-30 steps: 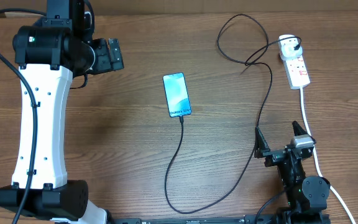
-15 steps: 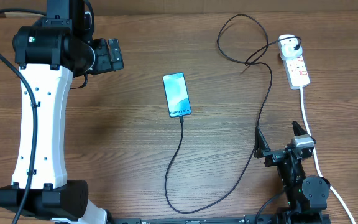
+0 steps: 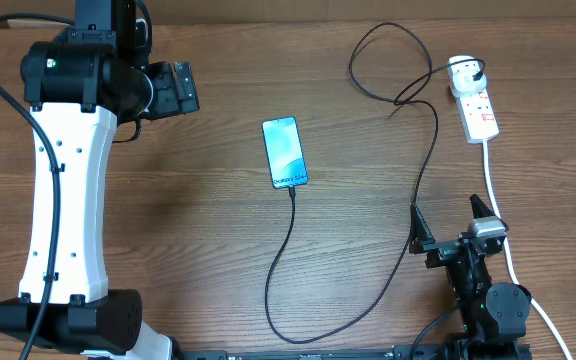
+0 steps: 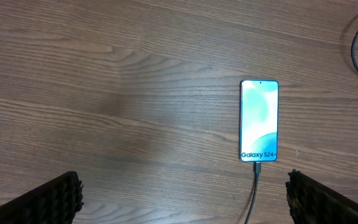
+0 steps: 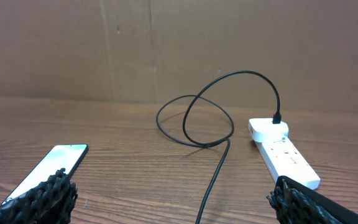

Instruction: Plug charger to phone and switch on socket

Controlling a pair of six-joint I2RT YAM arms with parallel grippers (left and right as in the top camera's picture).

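Note:
The phone [image 3: 285,152] lies flat mid-table, cyan screen up; it also shows in the left wrist view [image 4: 259,121] and the right wrist view [image 5: 45,171]. The black charger cable [image 3: 423,170] has its connector in the phone's near end [image 4: 257,167] and its plug in the white socket strip [image 3: 474,100], seen too in the right wrist view [image 5: 283,152]. My left gripper [image 3: 178,88] is open and empty at the far left, away from the phone. My right gripper [image 3: 448,222] is open and empty at the near right, with the cable passing just outside its left finger.
The strip's thick white cord [image 3: 503,240] runs down the right side past my right arm. The charger cable loops at the back [image 3: 383,65] and curves near the front edge [image 3: 298,335]. A brown wall stands behind the table [image 5: 166,43].

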